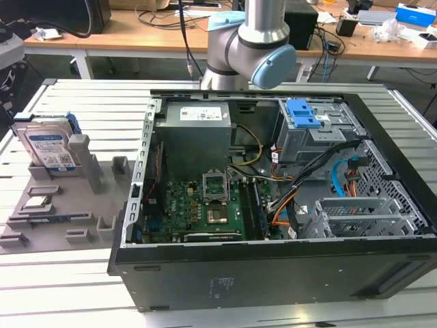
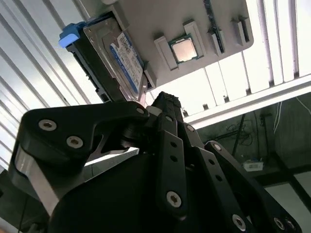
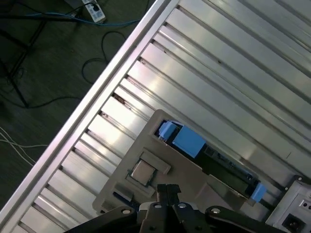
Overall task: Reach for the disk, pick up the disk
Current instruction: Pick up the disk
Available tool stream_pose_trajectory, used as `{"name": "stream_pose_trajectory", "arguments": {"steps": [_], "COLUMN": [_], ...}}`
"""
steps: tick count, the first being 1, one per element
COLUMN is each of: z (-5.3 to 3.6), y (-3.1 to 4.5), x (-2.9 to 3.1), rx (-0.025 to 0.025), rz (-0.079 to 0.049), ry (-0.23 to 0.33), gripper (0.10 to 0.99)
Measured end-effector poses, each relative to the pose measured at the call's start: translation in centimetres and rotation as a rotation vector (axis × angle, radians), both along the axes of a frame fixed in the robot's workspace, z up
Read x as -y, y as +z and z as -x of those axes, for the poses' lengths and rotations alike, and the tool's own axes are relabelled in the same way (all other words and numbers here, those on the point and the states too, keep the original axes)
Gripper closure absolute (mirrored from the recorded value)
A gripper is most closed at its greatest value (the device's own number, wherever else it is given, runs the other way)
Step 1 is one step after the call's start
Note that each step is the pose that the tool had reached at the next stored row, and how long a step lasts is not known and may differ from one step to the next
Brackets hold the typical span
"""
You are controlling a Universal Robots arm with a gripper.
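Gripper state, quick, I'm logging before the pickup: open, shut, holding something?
Black gripper: shut, holding nothing; the flat silver blue-framed disk sits apart in its grey tray.

Your tool [image 3: 168,188] has its two black fingertips pressed together with nothing between them, poised over the grey holder [image 3: 146,138] on the ribbed metal table [image 3: 218,73]. Just beyond the fingertips, the small silver chip [image 3: 142,171] sits in its pocket. Farther out and off to one side, the disk [image 3: 218,167] stands on edge in the holder, with blue frame at both ends. Past the table's edge you see floor [image 3: 39,97] with loose cables [image 3: 104,51].
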State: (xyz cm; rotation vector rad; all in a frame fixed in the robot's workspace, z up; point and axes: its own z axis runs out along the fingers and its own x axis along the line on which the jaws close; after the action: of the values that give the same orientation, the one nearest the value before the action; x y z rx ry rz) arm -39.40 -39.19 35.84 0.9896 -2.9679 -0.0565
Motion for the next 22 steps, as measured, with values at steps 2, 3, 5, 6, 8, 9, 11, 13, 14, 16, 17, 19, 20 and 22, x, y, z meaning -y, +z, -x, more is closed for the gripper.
{"name": "stream_pose_trajectory", "arguments": {"steps": [2, 3, 5, 6, 8, 9, 11, 13, 14, 16, 17, 19, 20, 22], "z": [0.00, 0.00, 0.00, 0.00, 0.00, 0.00, 0.00, 0.00, 0.00, 0.00, 0.00, 0.00, 0.00, 0.00], "y": [0.00, 0.00, 0.00, 0.00, 0.00, 0.00, 0.00, 0.00, 0.00, 0.00, 0.00, 0.00, 0.00, 0.00], "x": [0.00, 0.00, 0.00, 0.00, 0.00, 0.00, 0.00, 0.00, 0.00, 0.00, 0.00, 0.00, 0.00, 0.00], "rx": [0.0001, -0.0001, 0.0000, 0.0000, 0.0000, 0.0000, 0.0000, 0.0000, 0.0000, 0.0001, 0.0000, 0.0000, 0.0000, 0.0000], "rz": [0.000, 0.000, 0.000, 0.000, 0.000, 0.000, 0.000, 0.000, 0.000, 0.000, 0.000, 0.000, 0.000, 0.000], "ry": [0.023, 0.039, 0.063, 0.077, 0.104, 0.114, 0.138, 0.158, 0.168, 0.206, 0.222, 0.241, 0.259, 0.278], "gripper": [0.980, 0.980, 0.980, 0.980, 0.980, 0.980, 0.980, 0.980, 0.980, 0.980, 0.980, 0.980, 0.980, 0.980]}}
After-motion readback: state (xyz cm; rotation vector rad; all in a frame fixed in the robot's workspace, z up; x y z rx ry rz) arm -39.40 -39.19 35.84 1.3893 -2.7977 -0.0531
